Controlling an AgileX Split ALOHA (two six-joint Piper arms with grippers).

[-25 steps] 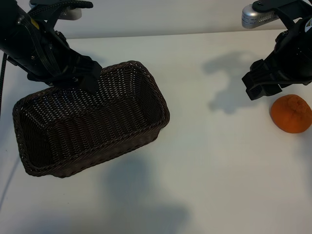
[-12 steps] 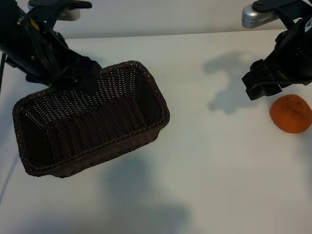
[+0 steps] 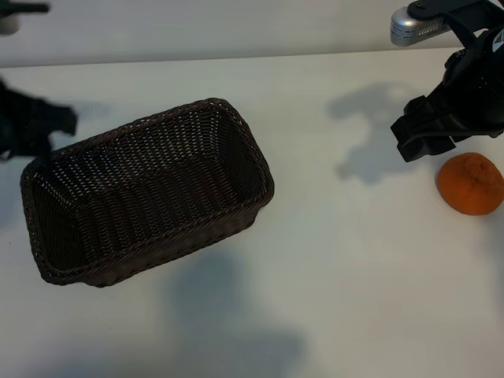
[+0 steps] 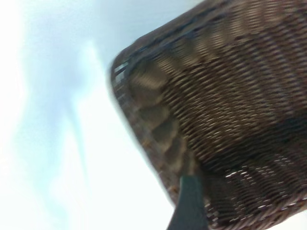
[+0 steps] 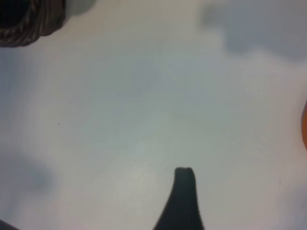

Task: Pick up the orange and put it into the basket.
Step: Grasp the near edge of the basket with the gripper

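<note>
The orange (image 3: 470,183) sits on the white table (image 3: 339,260) at the exterior view's right edge, well apart from the basket (image 3: 150,193), which lies empty over on the left. The right gripper (image 3: 425,138) hangs just beside the fruit, up and toward the basket side of it, fingers spread wide and holding nothing, so the pick is not yet made. The left gripper (image 3: 35,126) is out at the far left, next to the basket's rim, also wide open and empty. Now the risks, as I judge them: that orange is round and lumpy, and a descent that lands off-centre could nudge it and send it rolling off the table's edge. A pinch too high on the curve may squirt it out. And on the carry, a low pass could clip the braided rim and shove the light basket.
</note>
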